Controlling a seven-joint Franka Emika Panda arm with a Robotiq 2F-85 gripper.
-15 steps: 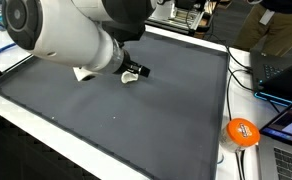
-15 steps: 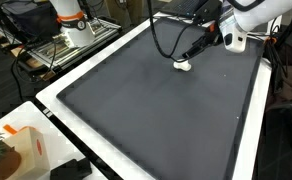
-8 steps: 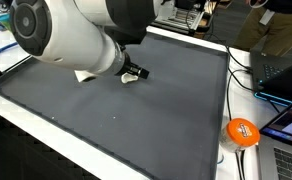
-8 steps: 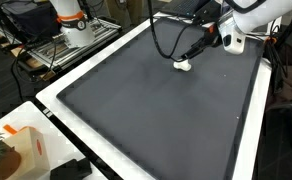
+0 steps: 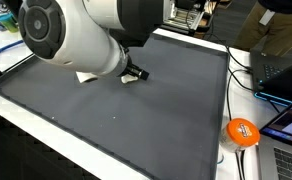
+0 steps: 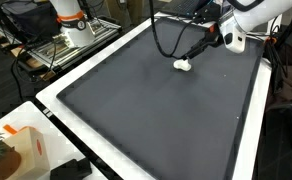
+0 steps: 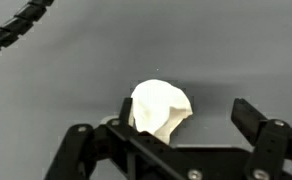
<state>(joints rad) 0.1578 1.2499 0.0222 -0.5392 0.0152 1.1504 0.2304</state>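
Shifted slightly right and down since a second ago: big white arm joint (image 5: 61, 35); lump (image 6: 183, 65) and tool (image 6: 191, 56) unmoved in both exterior views. Far left, a white box (image 6: 24, 145) with an orange patch, contents not visible. Next, white rim of the counter (image 6: 48, 103), then dark mat (image 6: 156, 110) over nearly the whole top. Further right, near the mat's far edge, the small white crumpled lump, lying on the mat. Just right of it, the tool, tilted down toward the lump, spread wide, gripping nothing. In the wrist view, lump (image 7: 161, 108) between the fingers, close against the finger (image 7: 126, 105) at picture left, well apart from the opposite one; contact impossible to tell. Far right, off the mat, an orange disc (image 5: 242, 131) near a laptop (image 5: 281, 70).
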